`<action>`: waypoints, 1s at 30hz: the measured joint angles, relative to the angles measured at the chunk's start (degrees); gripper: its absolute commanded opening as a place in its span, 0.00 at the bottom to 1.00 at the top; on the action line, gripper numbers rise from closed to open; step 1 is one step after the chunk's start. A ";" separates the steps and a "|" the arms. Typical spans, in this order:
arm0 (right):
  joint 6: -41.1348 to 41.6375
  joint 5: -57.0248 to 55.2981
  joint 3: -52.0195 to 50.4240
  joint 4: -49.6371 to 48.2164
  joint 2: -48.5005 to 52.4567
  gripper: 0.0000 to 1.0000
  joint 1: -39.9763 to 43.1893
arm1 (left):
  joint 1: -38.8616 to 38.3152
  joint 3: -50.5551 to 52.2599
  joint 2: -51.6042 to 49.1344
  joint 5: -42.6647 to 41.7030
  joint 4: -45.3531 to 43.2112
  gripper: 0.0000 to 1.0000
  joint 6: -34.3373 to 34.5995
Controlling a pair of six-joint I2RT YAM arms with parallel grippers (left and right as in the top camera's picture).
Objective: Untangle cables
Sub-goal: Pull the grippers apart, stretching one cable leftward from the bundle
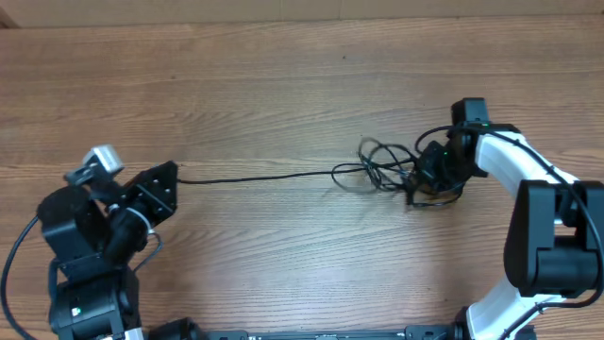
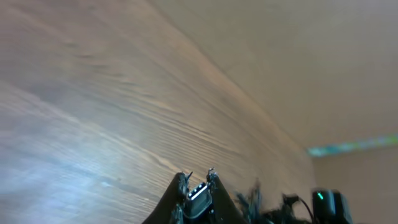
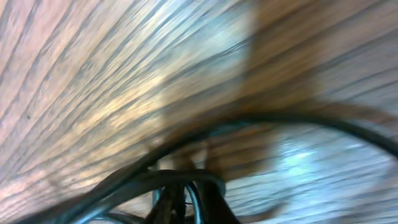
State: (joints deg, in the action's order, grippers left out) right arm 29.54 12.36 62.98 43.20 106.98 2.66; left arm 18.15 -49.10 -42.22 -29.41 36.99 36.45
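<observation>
The thin black cables lie in a tangle (image 1: pixel 377 165) at the right of the wooden table. One cable (image 1: pixel 255 177) runs out of it in a nearly straight line to the left. My left gripper (image 1: pixel 170 179) is shut on that cable's end. In the left wrist view the fingers (image 2: pixel 198 180) pinch a silvery plug (image 2: pixel 198 194), and the tangle (image 2: pixel 255 202) shows beyond them. My right gripper (image 1: pixel 422 184) sits at the right edge of the tangle. In the right wrist view its fingers (image 3: pixel 186 202) are closed among black cable loops (image 3: pixel 186 177), which are blurred.
The wooden table (image 1: pixel 283 85) fills the view. The right arm's white links (image 1: pixel 510 161) curve round the right side. Its gripper with a green light shows in the left wrist view (image 2: pixel 329 205). Thicker black wires (image 1: pixel 19 246) hang by the left arm's base.
</observation>
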 measured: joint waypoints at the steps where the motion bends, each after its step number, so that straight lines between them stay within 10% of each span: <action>1: -0.04 0.22 0.00 0.02 0.00 0.12 0.76 | 1.57 0.00 0.04 -0.15 0.92 0.04 0.02; 30: 0.17 -3.32 0.20 2.12 -8.94 0.69 21.11 | 26.91 0.00 -8.04 7.52 14.03 0.04 13.14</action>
State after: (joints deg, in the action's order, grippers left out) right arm 29.71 9.04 63.18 45.32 98.04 23.77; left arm 45.06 -49.10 -50.26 -21.89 51.03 49.58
